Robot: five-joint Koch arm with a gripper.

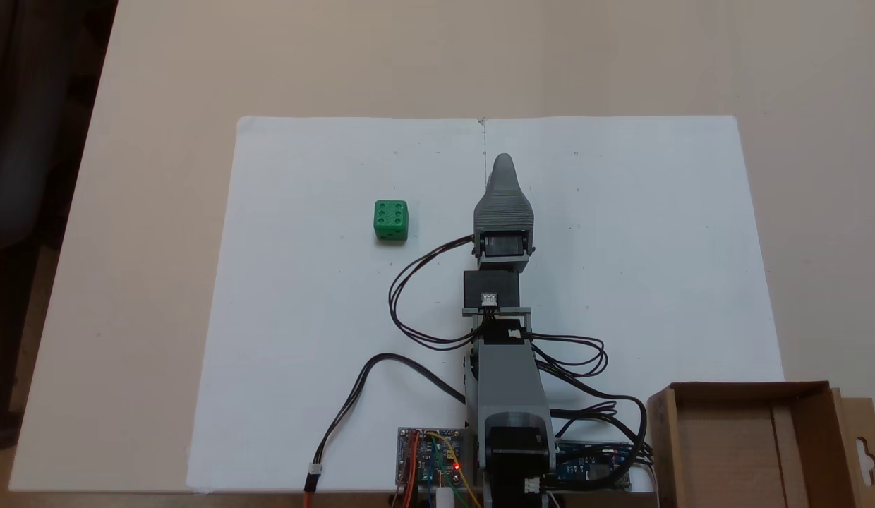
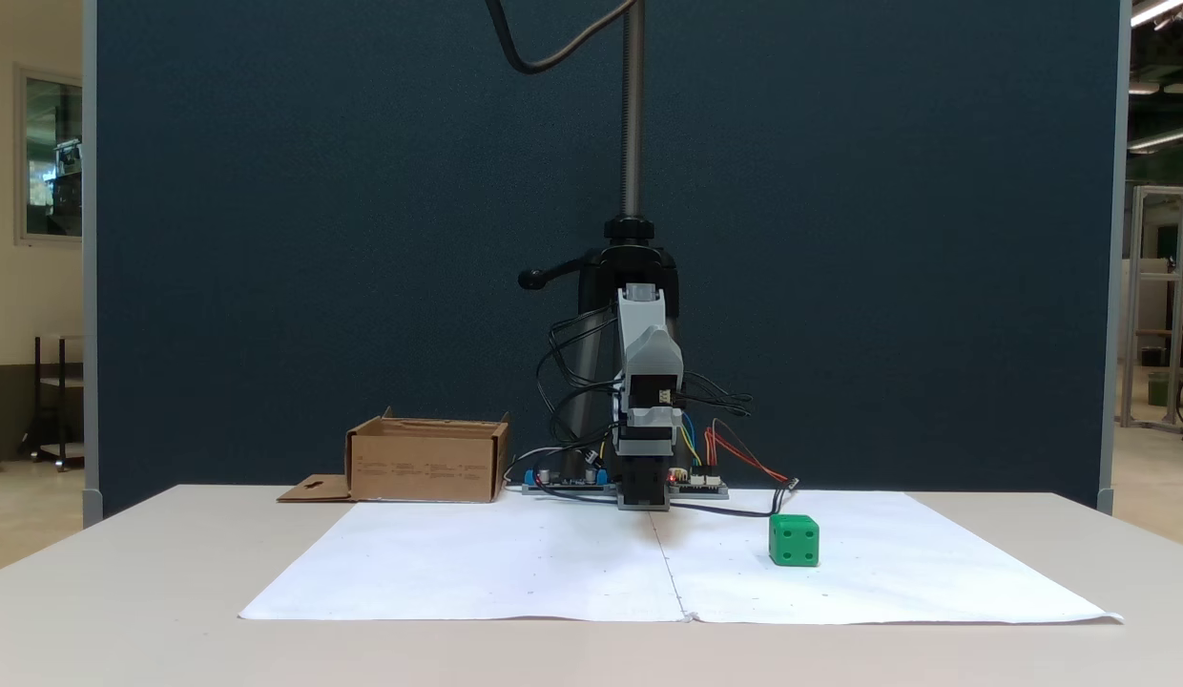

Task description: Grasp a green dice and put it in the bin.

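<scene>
Green dice [image 1: 391, 220] sits alone on the white paper sheet [image 1: 621, 282], apart from the hand [image 1: 503, 164].

From above, the dice lies left of the arm with its six-pip face up; in the front fixed view the dice [image 2: 794, 540] is right of the arm, near the sheet's [image 2: 515, 572] middle seam. The hand points along that seam, empty, and only one grey tip shows, so I cannot tell how far its jaws stand apart. The bin [image 1: 818, 423], a brown cardboard box with a slotted flap, stands at the tabletop [image 1: 162, 106] edge beside the arm's base, well apart from the dice; seen from the front, the bin [image 2: 427, 463] is on the left.
</scene>
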